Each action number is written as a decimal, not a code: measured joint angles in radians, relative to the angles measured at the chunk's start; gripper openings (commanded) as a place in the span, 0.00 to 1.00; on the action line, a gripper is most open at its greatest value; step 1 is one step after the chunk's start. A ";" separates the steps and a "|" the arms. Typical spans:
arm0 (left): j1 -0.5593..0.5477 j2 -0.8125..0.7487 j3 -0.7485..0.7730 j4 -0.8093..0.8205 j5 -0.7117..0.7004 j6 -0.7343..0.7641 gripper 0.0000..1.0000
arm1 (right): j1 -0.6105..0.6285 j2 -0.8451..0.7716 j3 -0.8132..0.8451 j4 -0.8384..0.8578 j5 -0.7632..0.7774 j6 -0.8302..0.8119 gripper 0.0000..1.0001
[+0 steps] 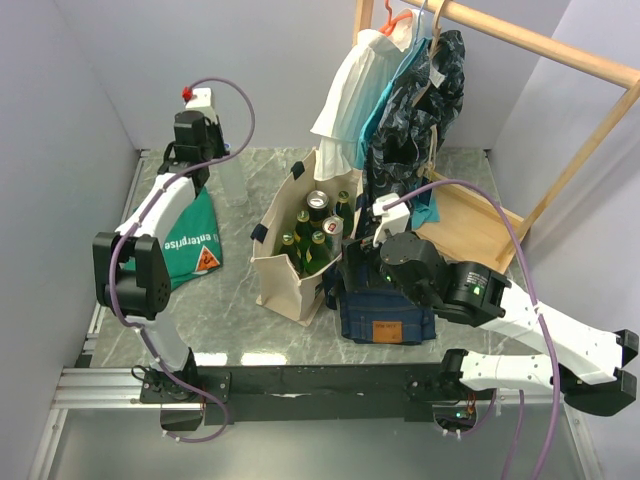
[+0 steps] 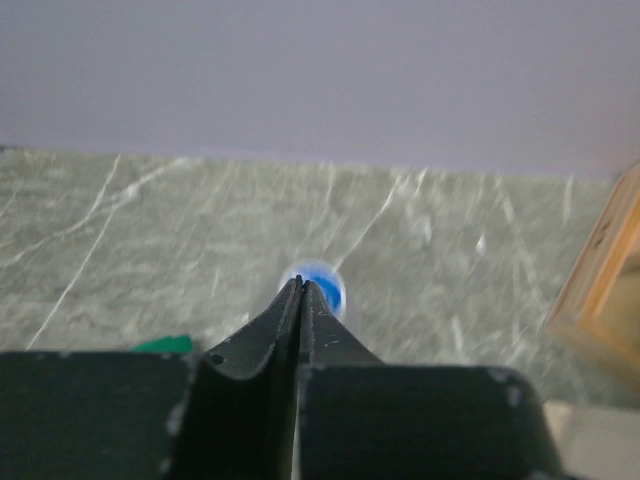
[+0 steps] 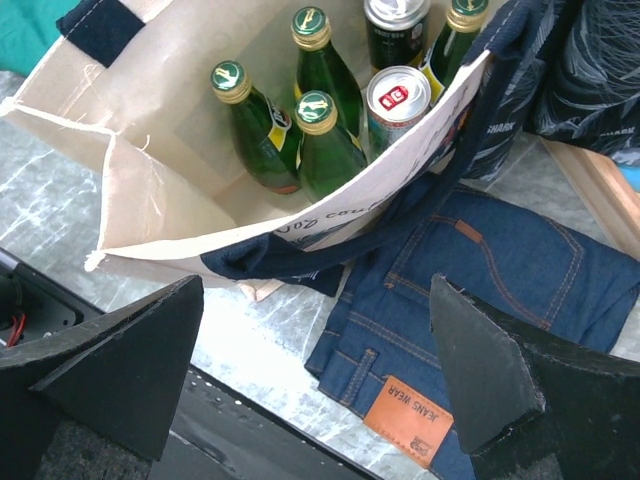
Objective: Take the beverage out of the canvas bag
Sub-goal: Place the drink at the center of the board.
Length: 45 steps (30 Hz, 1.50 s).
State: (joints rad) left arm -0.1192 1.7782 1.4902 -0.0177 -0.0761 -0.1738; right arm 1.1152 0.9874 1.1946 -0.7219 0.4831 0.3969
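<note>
the marbled grey-green bench [image 1: 240,330] runs under everything. the wooden clothes rack [image 1: 560,50], with garments [image 1: 400,90] hanging from it, stands off beyond the right fingers [image 3: 130,350].

the canvas bag [image 3: 150,120] stands upright on the bench just ahead of and below the right fingers, mouth open, and its dark navy strap [image 3: 330,250] droops over the near wall. those fingers are spread wide with nothing between them, hovering above the bag's near edge and not touching it.

the folded blue jeans [image 3: 500,260] lie flat on the bench, directly under the right fingers and up against the bag, with the leather label [image 3: 408,420] nearest the fingers. the green printed cloth [image 1: 195,240] lies on the far side of the bag from the right fingers, below the left arm.

inside the bag, still standing, are several green glass bottles [image 3: 250,125] with gold caps and two cans [image 3: 398,100], packed toward the wall nearest the jeans.

the left fingers [image 2: 270,350] are pinched tight together with nothing in them, pointing at the back wall, well away from the bag. just past their tips sits a small blue and white round thing [image 2: 325,290], too blurred to name.
</note>
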 measured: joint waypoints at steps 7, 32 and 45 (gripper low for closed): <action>0.000 -0.001 0.032 0.039 -0.005 0.005 0.01 | 0.000 -0.001 0.000 -0.002 0.006 0.003 1.00; 0.000 -0.001 0.019 0.034 -0.005 -0.005 0.04 | 0.000 -0.029 -0.006 0.000 0.022 0.003 1.00; 0.000 -0.036 0.019 0.017 0.001 -0.019 0.38 | 0.000 -0.029 -0.006 -0.001 0.026 0.004 1.00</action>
State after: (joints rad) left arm -0.1192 1.7424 1.5089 -0.0006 -0.0750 -0.1932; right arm 1.1152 0.9588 1.1889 -0.7227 0.5087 0.4007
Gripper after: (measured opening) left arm 0.238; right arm 0.998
